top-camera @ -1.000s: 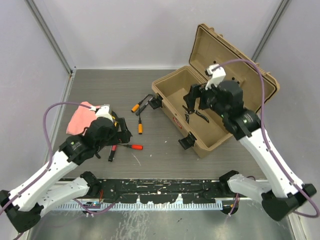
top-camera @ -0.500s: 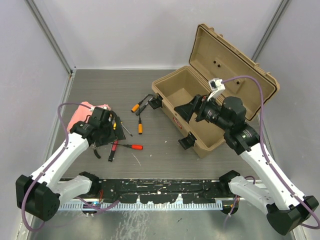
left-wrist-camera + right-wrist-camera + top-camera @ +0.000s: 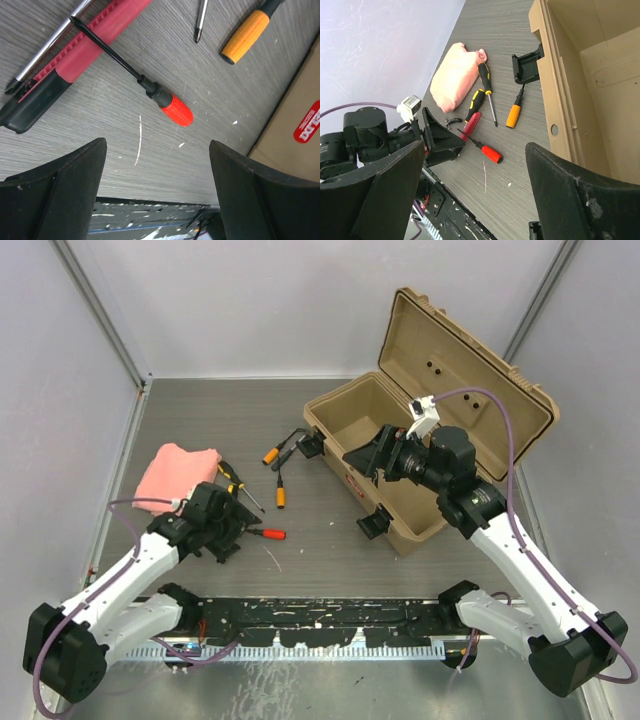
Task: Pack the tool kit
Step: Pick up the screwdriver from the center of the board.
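Observation:
The tan ribbed case [image 3: 352,415] stands open at the right, lid back; its front wall and red label [image 3: 310,127] show in the left wrist view. My left gripper [image 3: 230,528] is open and empty, low over the table [image 3: 157,200]. Just ahead of it lie a red-handled screwdriver [image 3: 176,110] and a red-and-black-handled tool [image 3: 80,52]. My right gripper [image 3: 362,460] is open and empty above the case's front wall, facing left [image 3: 475,200]. Orange-handled screwdrivers [image 3: 271,454] [image 3: 281,497] lie left of the case. Yellow-and-black screwdrivers [image 3: 485,80] lie by the cloth.
A pink folded cloth [image 3: 175,472] lies at the left. The case's black latches [image 3: 372,525] [image 3: 527,67] hang open off its front wall. A black rail [image 3: 320,625] runs along the near table edge. Grey walls close the left and back.
My left gripper has come down toward the table, beside the red-handled tools. My right gripper has turned to face left.

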